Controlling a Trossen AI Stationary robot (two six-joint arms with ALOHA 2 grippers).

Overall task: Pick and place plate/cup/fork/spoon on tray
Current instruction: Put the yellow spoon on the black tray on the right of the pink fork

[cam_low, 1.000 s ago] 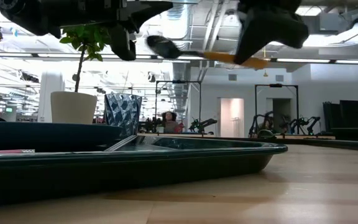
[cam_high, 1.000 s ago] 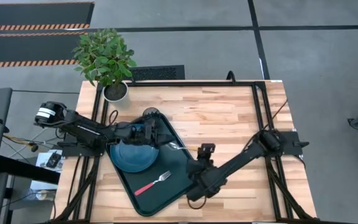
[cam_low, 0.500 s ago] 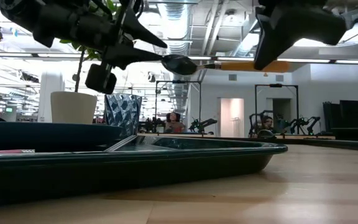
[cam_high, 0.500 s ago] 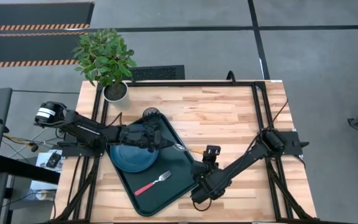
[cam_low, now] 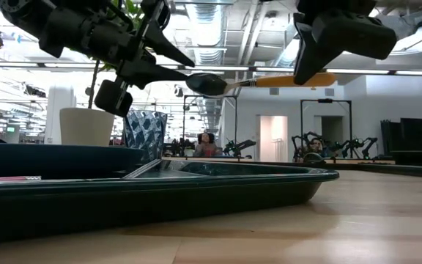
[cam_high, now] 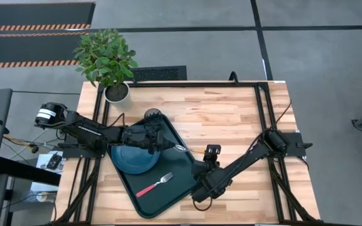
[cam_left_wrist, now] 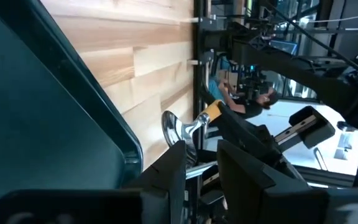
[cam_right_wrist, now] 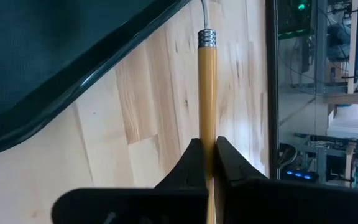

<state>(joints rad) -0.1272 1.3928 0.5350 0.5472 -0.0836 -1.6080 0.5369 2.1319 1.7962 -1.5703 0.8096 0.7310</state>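
Gripping the spoon handle, right hand; airborne above tray only in low view

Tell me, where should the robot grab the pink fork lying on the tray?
The fork lies flat and slanted on the tray, apart from the plate. Grab the middle of its red-pink handle, coming straight down from above, with the jaws across the handle's thin sides. The handle is thicker than the tines and has bare tray around it.
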